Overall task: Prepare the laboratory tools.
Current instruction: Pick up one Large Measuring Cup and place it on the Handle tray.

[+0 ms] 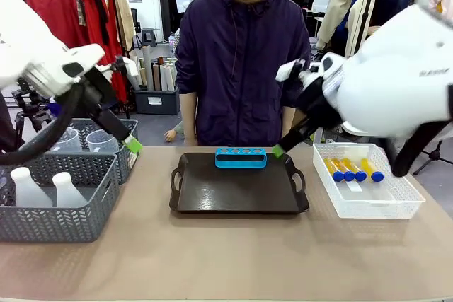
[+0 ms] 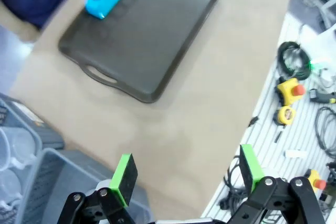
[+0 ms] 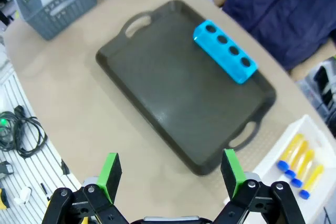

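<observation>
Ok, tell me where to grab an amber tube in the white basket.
I'd take the rightmost tube across its amber body, from straight above: it lies flat beside the others, and the basket walls would likely block a sideways approach.

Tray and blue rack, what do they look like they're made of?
Tray: probably moulded plastic, dark brown-black with a dull satin sheen. Its cut-out handles and rounded rim look formed in one piece.
Rack: likely plastic too, smooth bright blue and evenly coloured, with four clean round holes.
</observation>
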